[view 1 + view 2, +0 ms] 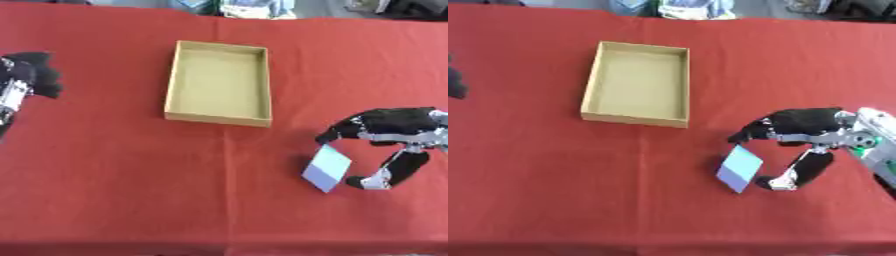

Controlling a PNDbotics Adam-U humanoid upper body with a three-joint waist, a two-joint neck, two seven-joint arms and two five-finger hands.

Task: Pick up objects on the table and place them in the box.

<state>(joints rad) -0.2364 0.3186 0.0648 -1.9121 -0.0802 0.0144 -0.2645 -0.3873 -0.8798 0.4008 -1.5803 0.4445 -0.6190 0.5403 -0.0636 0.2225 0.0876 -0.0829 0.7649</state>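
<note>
My right hand [802, 131] pinches the pale cube [739, 168] between fingers above and thumb below, tilted off the cloth [131, 190] for carrying up-left to the box [219, 82].

Bare cloth [114, 175] — box [218, 82] unobstructed

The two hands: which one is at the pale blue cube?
The right hand: its curled fingers reach around the pale blue cube. The left hand is far away at the table's left edge.
</note>
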